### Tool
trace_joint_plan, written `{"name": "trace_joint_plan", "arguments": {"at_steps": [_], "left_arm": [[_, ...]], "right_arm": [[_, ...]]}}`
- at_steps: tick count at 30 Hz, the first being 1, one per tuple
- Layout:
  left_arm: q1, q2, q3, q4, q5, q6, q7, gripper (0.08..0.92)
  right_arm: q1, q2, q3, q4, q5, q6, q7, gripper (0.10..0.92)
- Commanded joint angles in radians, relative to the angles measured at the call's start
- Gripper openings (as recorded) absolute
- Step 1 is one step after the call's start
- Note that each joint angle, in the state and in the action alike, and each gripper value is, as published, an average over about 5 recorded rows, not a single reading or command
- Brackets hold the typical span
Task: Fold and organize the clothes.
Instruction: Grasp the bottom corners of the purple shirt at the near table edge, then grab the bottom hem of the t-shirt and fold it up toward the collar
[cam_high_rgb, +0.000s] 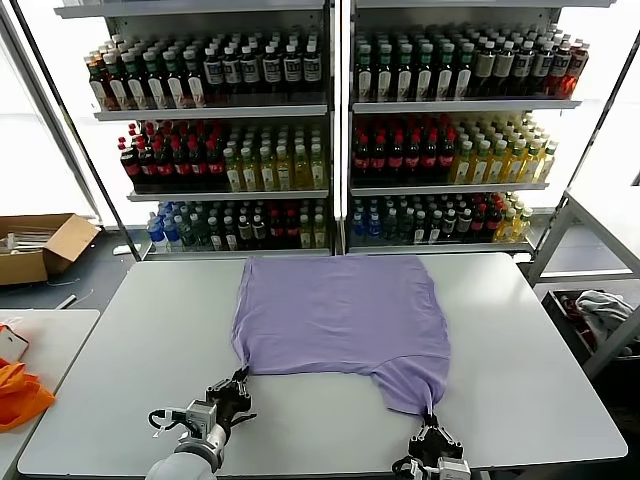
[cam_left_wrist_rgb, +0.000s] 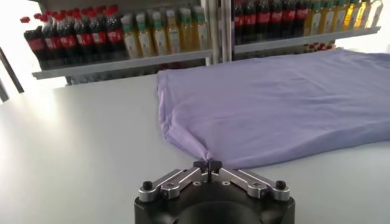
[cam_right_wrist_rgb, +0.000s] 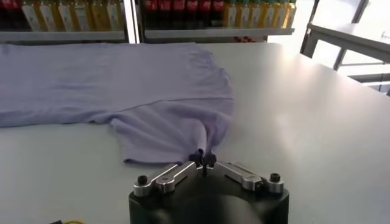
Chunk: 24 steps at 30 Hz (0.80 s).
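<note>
I had the lavender T-shirt (cam_high_rgb: 340, 315) spread flat on the white table (cam_high_rgb: 520, 370), plain side up, before the drink shelves (cam_high_rgb: 330, 130). My left gripper (cam_left_wrist_rgb: 208, 164) was pinched on the shirt's near left corner, and my right gripper (cam_right_wrist_rgb: 205, 159) was clamped on its near right sleeve.

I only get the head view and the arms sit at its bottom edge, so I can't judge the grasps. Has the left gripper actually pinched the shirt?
Observer: Yes. The left gripper is shut on the near left corner of the T-shirt.
Operator: And the right one?
Observer: The right gripper is shut on the edge of the sleeve nearest it.
Operator: Is the fabric lifted there?
Observer: Only a small pinched peak rises at each gripper.
</note>
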<state>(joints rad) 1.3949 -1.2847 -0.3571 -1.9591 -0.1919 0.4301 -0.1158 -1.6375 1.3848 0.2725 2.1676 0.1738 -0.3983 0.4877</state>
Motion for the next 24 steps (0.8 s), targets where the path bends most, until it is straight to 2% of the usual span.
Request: {"name": "trace_joint_plan", "arguments": {"at_steps": [1, 6, 12, 24], "left_arm": [[-0.018, -0.022, -0.004, -0.045, 0.002, -0.091, -0.004, 0.084], [-0.065, -0.034, -0.009, -0.009, -0.016, -0.144, 0.001, 0.084], [-0.142, -0.036, -0.02, 0.034, -0.06, -0.152, 0.001, 0.084], [-0.293, -0.01, -0.003, 0.2, -0.077, -0.126, -0.002, 0.084]], "right_arm": [[0.037, 0.001, 0.025, 0.045, -0.034, 0.087, -0.032, 0.108], [0.134, -0.006, 0.042, 0.017, -0.023, 0.13, -0.046, 0.108], [0.294, -0.011, 0.05, -0.047, -0.008, 0.138, -0.056, 0.108], [0.52, -0.028, 0.036, -0.293, 0.027, 0.122, -0.065, 0.108]]}}
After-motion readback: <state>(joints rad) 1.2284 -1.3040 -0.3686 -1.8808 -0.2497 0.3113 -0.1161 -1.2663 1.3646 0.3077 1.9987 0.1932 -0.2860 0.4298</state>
